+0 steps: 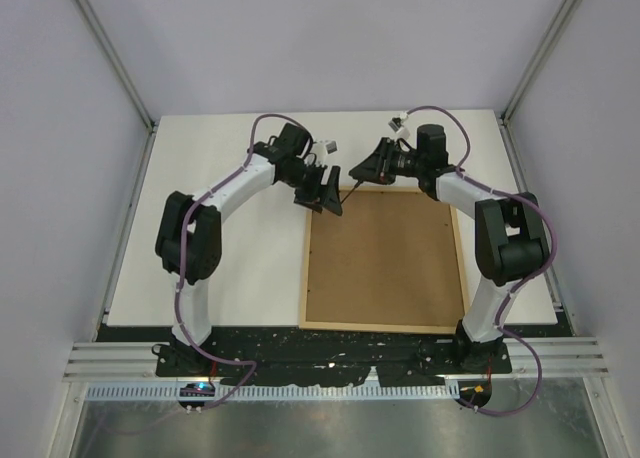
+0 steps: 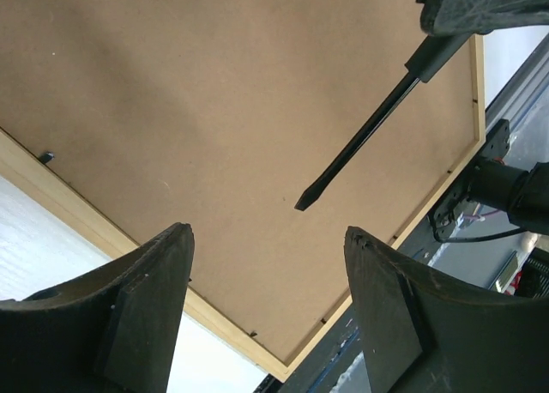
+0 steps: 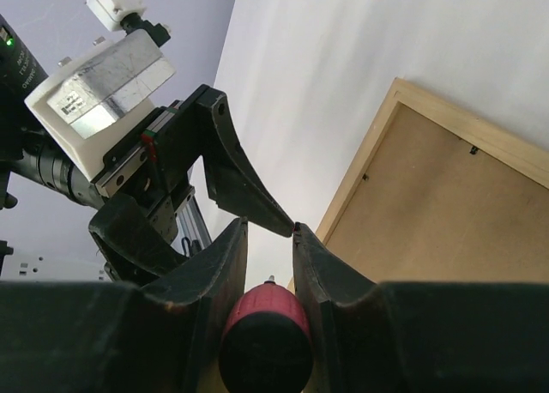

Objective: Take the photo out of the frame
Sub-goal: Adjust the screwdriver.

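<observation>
Frame [image 1: 385, 258] face down, brown back up, on the right half of the white tabletop [image 1: 220, 258], near edge along the tabletop's near edge. Pale walls [image 1: 330, 38] on three sides. Over the frame's far-left corner, left hand [image 2: 266, 234], spread wide, holding nothing. By the far edge, right hand [image 3: 268, 227] clamped on a red-handled screwdriver [image 3: 266, 341], blade slanting toward the back near that corner.

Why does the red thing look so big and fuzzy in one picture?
Right wrist view: the screwdriver's red handle sits right by the lens, pinched in the right gripper, so it looms large and soft. Left wrist view: its dark tip and the frame's brown back look crisp. Top view: even light, faint shadows.
</observation>
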`<state>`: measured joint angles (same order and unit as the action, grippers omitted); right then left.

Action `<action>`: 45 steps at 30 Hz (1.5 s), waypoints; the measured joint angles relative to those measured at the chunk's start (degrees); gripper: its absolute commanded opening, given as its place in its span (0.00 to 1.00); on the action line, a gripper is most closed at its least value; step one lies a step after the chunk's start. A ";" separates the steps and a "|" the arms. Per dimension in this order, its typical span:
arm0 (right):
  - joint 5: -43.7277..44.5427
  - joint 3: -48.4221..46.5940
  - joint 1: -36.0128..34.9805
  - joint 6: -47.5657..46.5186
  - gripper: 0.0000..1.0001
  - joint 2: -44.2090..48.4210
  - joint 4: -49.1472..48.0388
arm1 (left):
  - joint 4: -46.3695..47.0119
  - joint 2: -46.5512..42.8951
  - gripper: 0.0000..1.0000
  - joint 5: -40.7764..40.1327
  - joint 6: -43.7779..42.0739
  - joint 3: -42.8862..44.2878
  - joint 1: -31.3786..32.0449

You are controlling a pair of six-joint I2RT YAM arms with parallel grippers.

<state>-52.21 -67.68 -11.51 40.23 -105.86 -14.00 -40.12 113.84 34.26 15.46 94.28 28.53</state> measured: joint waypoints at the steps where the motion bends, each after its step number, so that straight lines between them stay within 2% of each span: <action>1: -0.17 0.00 0.00 -0.33 0.08 0.39 0.46 | -0.17 0.00 0.74 0.26 -0.48 0.00 0.28; 10: -2.97 1.18 -0.83 -1.25 0.08 4.00 5.20 | -4.15 0.63 0.72 -4.87 -3.56 3.23 2.40; 22: -4.33 1.73 -0.85 -13.33 0.08 9.03 18.01 | -7.41 0.63 0.71 -9.70 -3.98 4.17 2.58; 33: -6.58 1.55 -1.33 -21.44 0.08 9.84 21.57 | -10.82 0.63 0.72 -13.18 -4.17 6.05 2.43; 36: -7.10 2.82 -1.49 -22.32 0.08 9.86 19.32 | -11.21 0.63 0.75 -13.40 -4.20 6.08 2.19; 41: -7.67 9.38 -1.60 -17.05 0.08 9.60 5.75 | -9.38 0.22 0.77 -11.65 -4.04 3.48 -0.15; 45: -7.48 11.02 -2.21 -11.02 0.08 6.08 -4.20 | -6.32 -1.22 0.77 -8.66 -3.72 -0.85 -5.20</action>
<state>-59.68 -56.66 -13.72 29.21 -99.79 -18.20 -46.44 112.62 25.61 11.75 93.43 23.33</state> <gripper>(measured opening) 0.320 0.769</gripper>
